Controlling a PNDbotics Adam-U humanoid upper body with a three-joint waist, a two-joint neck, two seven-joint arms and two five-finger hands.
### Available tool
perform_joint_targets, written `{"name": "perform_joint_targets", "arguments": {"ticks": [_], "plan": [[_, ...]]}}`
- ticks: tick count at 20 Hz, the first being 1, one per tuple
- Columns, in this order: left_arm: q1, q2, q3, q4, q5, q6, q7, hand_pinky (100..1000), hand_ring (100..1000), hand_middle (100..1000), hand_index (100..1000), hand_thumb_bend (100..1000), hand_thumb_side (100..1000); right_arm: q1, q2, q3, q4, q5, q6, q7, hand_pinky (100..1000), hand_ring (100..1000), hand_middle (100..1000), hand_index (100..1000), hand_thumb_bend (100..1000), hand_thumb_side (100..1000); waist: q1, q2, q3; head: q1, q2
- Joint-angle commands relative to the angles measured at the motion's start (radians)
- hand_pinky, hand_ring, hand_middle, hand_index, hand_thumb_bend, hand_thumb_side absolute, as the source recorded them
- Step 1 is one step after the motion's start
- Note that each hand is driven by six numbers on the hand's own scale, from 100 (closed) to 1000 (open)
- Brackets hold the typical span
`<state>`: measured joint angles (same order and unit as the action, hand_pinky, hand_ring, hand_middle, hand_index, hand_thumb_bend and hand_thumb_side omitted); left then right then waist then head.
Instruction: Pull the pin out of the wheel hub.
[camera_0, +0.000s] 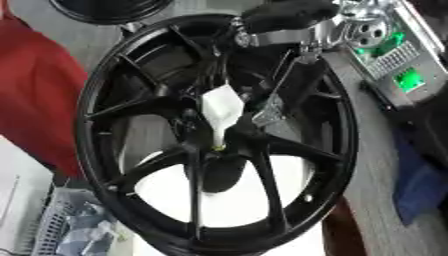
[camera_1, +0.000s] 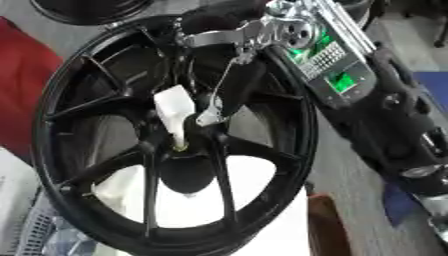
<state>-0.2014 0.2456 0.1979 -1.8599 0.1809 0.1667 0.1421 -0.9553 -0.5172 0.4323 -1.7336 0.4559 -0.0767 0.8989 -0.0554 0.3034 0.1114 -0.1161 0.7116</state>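
Reaching in from the far right, the right robot hand hangs over the middle of the black wheel hub, which lies roughly flat, face up, and fills most of the view. At the centre of the hub, where the spokes meet, sits the pin: a pale, whitish piece, broad at the far end and narrowing to a small yellowish tip at the near end, right in the bore. Its long axis runs far-to-near, leaning a little left at the top in the right eye view, with the slim end pointing down into the hub.

A silvery fingertip lies just beside the pin's right edge, touching it or nearly so; whether the fingers are closed on it, I cannot tell. The dark bulk of the hand masks the rest.

What could go wrong? If contact is only on one side, a pull would likely slip off and leave the pin seated. A pull across the pin's axis rather than along it could jam the pin in the bore, or tip the wheel. The spokes crowd the hand closely too, so a finger could catch there.

The left robot hand is not visible.
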Motion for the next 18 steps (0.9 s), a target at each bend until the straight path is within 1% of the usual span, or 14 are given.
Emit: {"name": "perform_joint_targets", "arguments": {"ticks": [1,7,11,15,16,17,18], "plan": [[-0.007,0.015,0.007,-0.014,0.000,-0.002,-0.002,746,595,521,718,390,606,-0.007,-0.006,-0.004,0.011,0.017,0.001,-0.004,849,783,727,824,465,337,0.004,-0.010,0.003,-0.005,0.002],[-0.012,0.013,0.006,-0.015,0.001,-0.003,-0.004,747,596,522,719,392,606,-0.003,0.000,0.001,0.028,0.026,0.008,-0.012,841,773,697,806,457,312,0.006,-0.007,0.008,-0.003,0.000],[-0.011,0.013,0.007,-0.014,0.000,-0.002,-0.003,748,597,522,720,396,602,0.003,0.002,0.003,0.038,0.022,0.018,-0.017,834,764,657,784,420,294,0.007,-0.007,0.012,-0.005,-0.001],[-0.009,0.012,0.006,-0.012,-0.001,-0.001,-0.006,749,598,523,720,398,608,-0.002,0.000,0.003,0.037,0.009,0.030,-0.018,829,758,649,786,411,297,0.006,-0.008,0.012,-0.002,-0.001],[-0.009,0.012,0.007,-0.011,-0.001,-0.001,-0.006,749,598,523,720,398,608,-0.004,-0.002,0.001,0.034,0.007,0.032,-0.016,828,757,646,785,395,315,0.006,-0.008,0.011,-0.002,0.000],[-0.010,0.012,0.007,-0.011,-0.001,-0.001,-0.007,750,599,523,721,397,608,-0.005,-0.003,0.000,0.031,0.005,0.035,-0.016,826,755,637,780,403,294,0.006,-0.009,0.011,-0.001,0.000],[-0.010,0.012,0.007,-0.011,-0.002,-0.001,-0.007,750,599,523,721,397,608,-0.007,-0.004,-0.002,0.030,0.004,0.039,-0.016,822,750,612,767,388,278,0.006,-0.009,0.011,-0.002,0.000]]}}
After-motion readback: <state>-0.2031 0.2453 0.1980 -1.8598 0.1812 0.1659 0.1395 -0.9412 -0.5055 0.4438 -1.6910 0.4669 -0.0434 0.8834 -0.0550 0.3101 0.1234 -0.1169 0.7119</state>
